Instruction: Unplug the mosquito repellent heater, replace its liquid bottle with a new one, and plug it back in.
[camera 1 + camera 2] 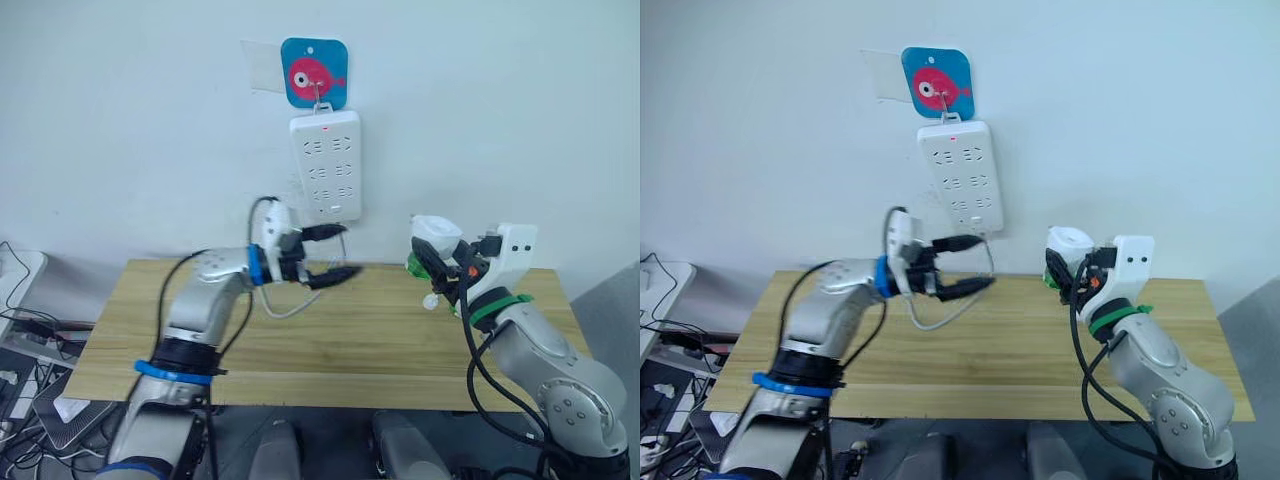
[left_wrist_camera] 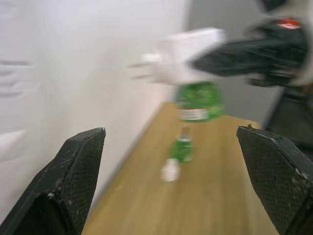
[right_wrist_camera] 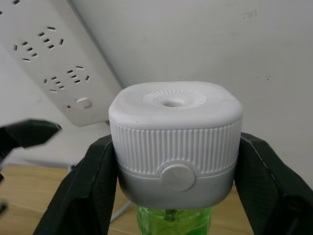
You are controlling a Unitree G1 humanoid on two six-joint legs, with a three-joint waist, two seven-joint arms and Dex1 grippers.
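While my right gripper (image 3: 171, 196) pinches the mosquito repellent heater (image 3: 175, 147) above the table's (image 1: 330, 350) right back corner, my left gripper (image 1: 325, 255) hangs spread, empty. Near that corner I see a small green bottle (image 2: 183, 149) standing.

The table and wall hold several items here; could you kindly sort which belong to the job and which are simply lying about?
For the job:
- mosquito repellent heater, clamped in the right end effector
- power strip on the wall
- small green bottle standing on the table
- left end effector, open

Lying about:
- fish hook plaque
- white cap beside the bottle
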